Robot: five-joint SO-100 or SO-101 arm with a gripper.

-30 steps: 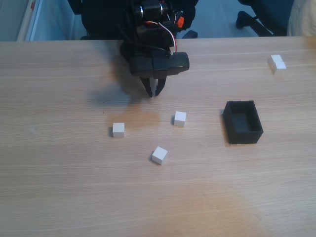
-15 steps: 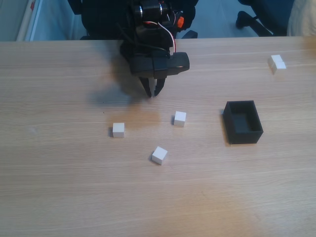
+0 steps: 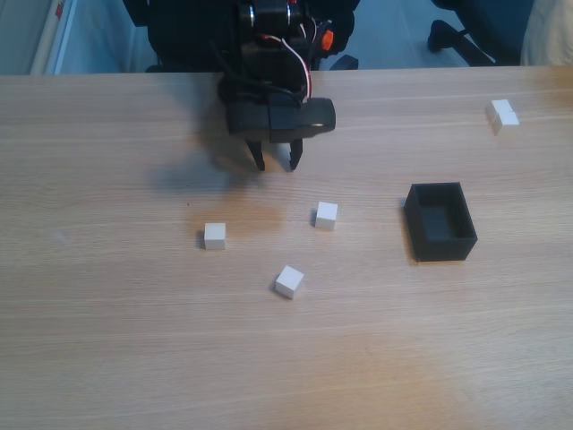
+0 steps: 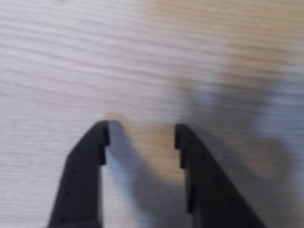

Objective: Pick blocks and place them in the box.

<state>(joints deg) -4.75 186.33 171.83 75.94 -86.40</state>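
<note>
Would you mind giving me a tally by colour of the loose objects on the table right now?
White blocks: 4, at and
Black box: 1
Total: 5, not counting the gripper, which is open and holds nothing.

The fixed view looks down across the tabletop (image 3: 134,340) toward the arm; the wrist view hovers close above the same tabletop, behind the pincer (image 4: 141,135).
</note>
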